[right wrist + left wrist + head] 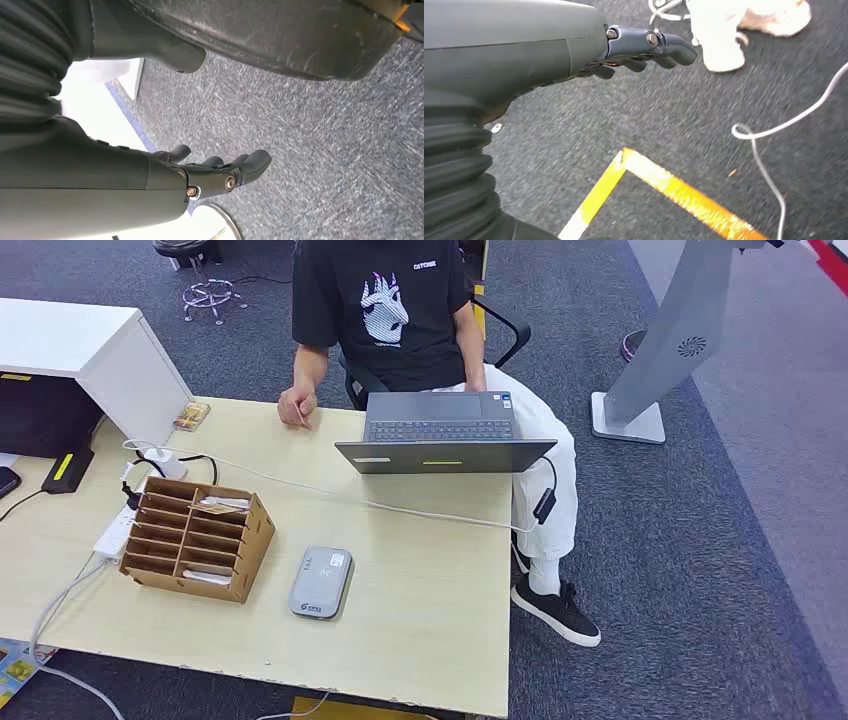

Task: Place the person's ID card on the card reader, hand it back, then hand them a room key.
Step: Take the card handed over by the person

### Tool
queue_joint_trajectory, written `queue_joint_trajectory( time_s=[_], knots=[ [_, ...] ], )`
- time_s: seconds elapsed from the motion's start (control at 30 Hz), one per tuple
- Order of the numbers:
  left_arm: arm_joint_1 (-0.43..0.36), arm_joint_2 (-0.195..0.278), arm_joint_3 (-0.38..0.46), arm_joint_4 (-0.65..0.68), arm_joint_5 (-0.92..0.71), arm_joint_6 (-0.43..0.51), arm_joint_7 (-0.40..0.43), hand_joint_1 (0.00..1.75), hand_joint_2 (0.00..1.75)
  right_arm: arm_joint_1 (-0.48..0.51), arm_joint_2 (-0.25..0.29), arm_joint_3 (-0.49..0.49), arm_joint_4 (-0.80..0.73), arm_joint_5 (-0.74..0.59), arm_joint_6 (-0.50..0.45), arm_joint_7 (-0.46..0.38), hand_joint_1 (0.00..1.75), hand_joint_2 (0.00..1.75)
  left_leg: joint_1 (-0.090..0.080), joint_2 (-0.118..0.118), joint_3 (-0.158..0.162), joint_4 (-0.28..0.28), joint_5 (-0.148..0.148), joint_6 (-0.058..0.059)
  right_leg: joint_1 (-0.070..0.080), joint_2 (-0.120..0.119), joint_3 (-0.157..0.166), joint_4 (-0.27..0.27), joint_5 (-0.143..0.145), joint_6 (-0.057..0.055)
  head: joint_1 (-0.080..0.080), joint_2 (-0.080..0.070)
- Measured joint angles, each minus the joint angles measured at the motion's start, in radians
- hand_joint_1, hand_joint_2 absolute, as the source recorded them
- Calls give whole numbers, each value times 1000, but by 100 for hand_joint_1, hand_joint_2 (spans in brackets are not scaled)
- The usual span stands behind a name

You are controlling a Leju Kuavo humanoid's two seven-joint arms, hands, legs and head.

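- The left robot hand [644, 50] hangs down over the carpet, its fingers loose and holding nothing. The right robot hand [215, 172] hangs the same way, also released.
- The person's hand [295, 407] rests at the far edge of the surface [440, 620] and seems to pinch a small card; I cannot tell this for sure.
- The grey card reader [321, 582] lies flat beside the cardboard organizer [197, 538], which holds some cards.
- Risk: reaching across, an arm may catch the white cable [330, 492] or push the laptop [443, 435], and a thin card slips easily from the fingers.
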Motion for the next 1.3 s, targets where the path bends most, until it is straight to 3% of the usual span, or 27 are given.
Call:
queue_joint_trajectory(
  time_s=[0.2, 0.37, 0.53, 0.73, 1.3],
  knots=[
    [-6, 2, 62, 0, -12, 31, -154, 0, 175, 0, 10, 41, 12, -52, -35, -12, 0, 175, 0, 0, 0, 0, 0, 0, 0, 0, 0, 0, 0, 0, 0, 0],
    [-11, -7, 52, -15, 131, 35, -267, 0, 175, 0, 17, 57, 21, -79, -49, -24, 0, 175, 0, 0, 0, 0, 0, 0, 0, 0, 0, 0, 0, 0, 0, 0],
    [10, -10, -79, -54, 375, 37, -273, 0, 175, 0, 20, 71, 27, -74, -48, -25, 0, 175, 0, 0, 0, 0, 0, 0, 0, 0, 0, 0, 0, 0, 0, 0],
    [44, -12, -232, -153, 446, 41, -274, 0, 175, 0, 21, 79, 31, -74, -48, -29, 0, 175, 0, 0, 0, 0, 0, 0, 0, 0, 0, 0, 0, 0, 0, 0],
    [130, -21, -447, -512, 579, 43, -276, 0, 175, -4, 23, 104, 36, -60, -49, -20, 0, 175, 0, 0, 0, 0, 0, 0, 0, 0, 0, 0, 0, 0, 0, 0]
  ],
)
